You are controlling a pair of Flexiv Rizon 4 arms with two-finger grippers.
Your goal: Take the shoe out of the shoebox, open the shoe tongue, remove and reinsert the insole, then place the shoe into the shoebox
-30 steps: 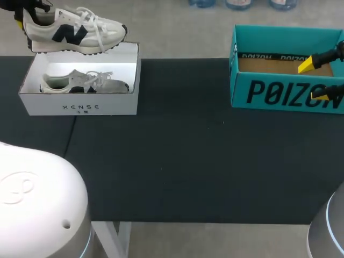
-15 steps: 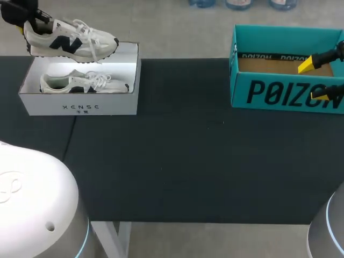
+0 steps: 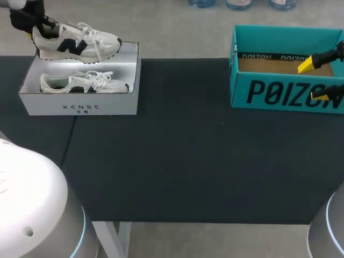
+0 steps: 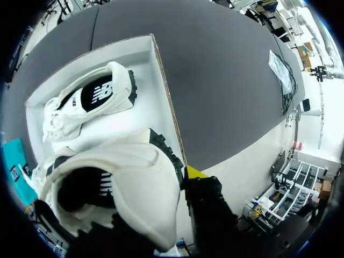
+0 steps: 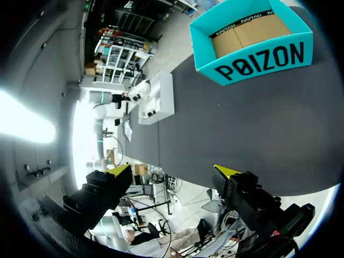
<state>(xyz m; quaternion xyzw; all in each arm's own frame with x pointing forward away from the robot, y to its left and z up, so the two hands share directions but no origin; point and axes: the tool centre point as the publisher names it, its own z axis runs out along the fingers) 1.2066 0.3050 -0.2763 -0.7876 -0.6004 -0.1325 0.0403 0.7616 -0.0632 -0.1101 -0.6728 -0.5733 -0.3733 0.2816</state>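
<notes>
white shoe [image 3: 75, 44] (navy logo) above white shoebox [image 3: 80, 107]; 1 mate [image 3: 80, 81] inside.

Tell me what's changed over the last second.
The left end effector has lowered the held shoe toward the back rim of the white shoebox, still gripping it at the heel. The second shoe in that box, the teal box and the open right end effector stayed put.

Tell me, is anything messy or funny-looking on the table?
Nothing is spilled or broken. The only odd sight is one shoe hanging in the air above the white shoebox, pinched at its heel by the left tool, while its twin lies inside.
</notes>
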